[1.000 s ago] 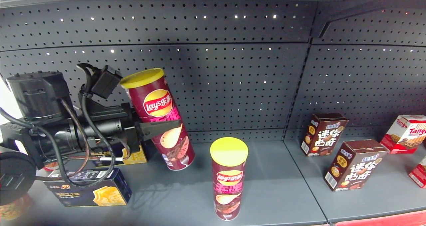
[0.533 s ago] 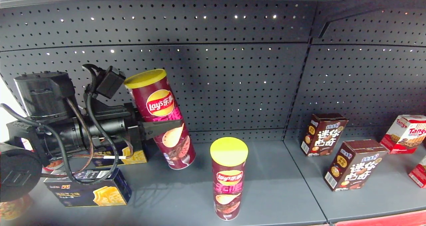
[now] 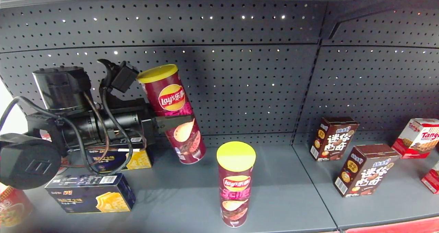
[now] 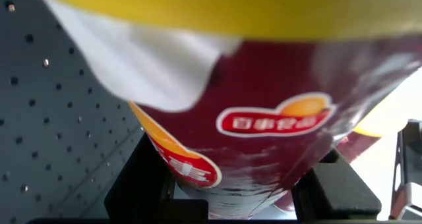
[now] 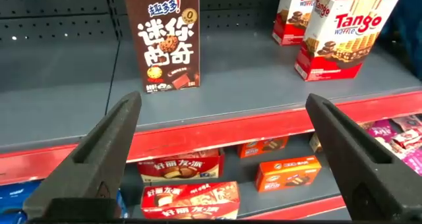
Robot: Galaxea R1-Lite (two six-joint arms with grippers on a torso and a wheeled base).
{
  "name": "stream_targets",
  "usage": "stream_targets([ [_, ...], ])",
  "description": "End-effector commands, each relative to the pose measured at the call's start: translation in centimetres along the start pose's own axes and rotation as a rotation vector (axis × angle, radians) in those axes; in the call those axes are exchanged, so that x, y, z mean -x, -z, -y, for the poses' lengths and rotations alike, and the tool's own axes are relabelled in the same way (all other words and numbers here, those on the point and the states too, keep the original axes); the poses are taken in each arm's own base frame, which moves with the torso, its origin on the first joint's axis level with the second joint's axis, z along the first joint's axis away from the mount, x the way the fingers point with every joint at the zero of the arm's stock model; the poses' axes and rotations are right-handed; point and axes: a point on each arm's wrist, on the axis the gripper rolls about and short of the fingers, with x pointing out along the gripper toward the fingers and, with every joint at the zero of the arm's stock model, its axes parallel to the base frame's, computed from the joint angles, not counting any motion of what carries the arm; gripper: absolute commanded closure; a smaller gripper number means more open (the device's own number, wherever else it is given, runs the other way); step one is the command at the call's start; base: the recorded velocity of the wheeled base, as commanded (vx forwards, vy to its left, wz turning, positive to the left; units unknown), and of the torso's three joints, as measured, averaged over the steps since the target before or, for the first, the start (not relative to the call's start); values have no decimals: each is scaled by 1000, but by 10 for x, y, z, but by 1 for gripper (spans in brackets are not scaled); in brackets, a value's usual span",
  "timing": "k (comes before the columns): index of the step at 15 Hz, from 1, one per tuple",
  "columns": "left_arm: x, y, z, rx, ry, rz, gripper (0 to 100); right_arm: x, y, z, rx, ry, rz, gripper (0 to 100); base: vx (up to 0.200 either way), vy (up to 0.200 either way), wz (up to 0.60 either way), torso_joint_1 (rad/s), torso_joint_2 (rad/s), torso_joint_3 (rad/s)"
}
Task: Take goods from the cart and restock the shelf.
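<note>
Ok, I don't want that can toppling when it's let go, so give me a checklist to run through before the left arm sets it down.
1. Grip: left gripper is shut on the held chips can at mid-height: ok.
2. Can upright: its yellow lid leans toward the robot's left: not ok.
3. Base seated on the shelf: it is near the board, contact unclear: cannot tell.
4. Landing spot: bare board below the base, and the standing chips can is apart, nearer the front edge: ok.
5. Right gripper open and holding nothing: ok.
</note>
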Motion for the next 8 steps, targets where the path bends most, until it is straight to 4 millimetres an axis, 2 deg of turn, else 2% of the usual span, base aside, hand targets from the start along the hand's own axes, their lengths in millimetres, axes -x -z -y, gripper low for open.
stream_targets([
  [1,-7,6,-7,14,13,-13,100,0,0,0,1,-1,-1,0,0,0,0,0,0,0],
  [4,-14,11,-6,23,38,-26,100,0,0,0,3,-1,-1,0,0,0,0,0,0,0],
  [8,-39,38,-22,-70,58,-40,100,0,0,0,4,-1,-1,0,0,0,0,0,0,0],
])
